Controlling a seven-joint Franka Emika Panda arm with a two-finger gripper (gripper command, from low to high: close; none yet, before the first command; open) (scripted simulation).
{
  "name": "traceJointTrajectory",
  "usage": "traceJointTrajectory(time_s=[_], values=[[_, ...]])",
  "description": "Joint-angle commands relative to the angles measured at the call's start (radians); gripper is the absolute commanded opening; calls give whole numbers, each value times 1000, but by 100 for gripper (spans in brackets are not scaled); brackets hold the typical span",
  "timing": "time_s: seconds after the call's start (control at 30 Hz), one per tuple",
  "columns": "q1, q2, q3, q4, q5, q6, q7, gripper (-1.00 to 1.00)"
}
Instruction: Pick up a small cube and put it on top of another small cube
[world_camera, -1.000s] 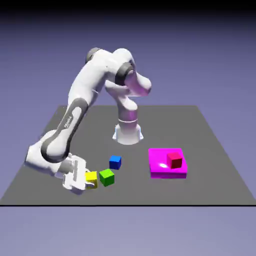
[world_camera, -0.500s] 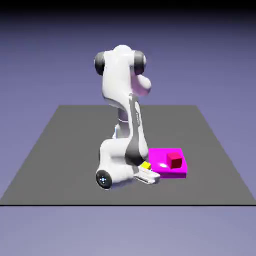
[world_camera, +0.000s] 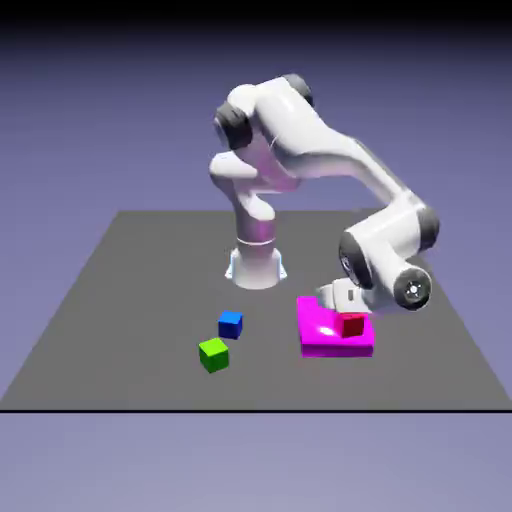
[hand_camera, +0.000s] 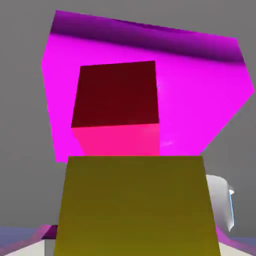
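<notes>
The small yellow cube (hand_camera: 132, 205) fills the bottom of the hand view, with my gripper (hand_camera: 132, 242) shut on it. A pale finger (hand_camera: 222, 205) shows at each side of it. Just beyond it the small red cube (hand_camera: 117, 95) sits on the flat magenta block (hand_camera: 200, 90). In the exterior view my gripper (world_camera: 343, 303) hangs close over the red cube (world_camera: 351, 324), slightly toward the exterior view's left of it. The yellow cube is hidden there by the hand.
The magenta block (world_camera: 325, 335) lies right of centre on the grey table. A green cube (world_camera: 213, 354) and a blue cube (world_camera: 230, 324) stand apart to its left. The robot's base (world_camera: 256, 265) rises behind them.
The arm has swung from the exterior view's left, beside the green cube, across to the right. It carried the yellow cube up to the red cube on the magenta block.
</notes>
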Motion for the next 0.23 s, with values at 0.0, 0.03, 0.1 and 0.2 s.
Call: traceJointTrajectory(time_s=[0.0,0.03,0.1,0.2], values=[[-5,-5,0,-36,-2,30,-3,-100],[-9,-10,0,-72,-3,61,-5,-100],[-17,-18,-1,-131,-4,111,-9,-100],[-12,-13,0,-95,-3,80,-6,100]])
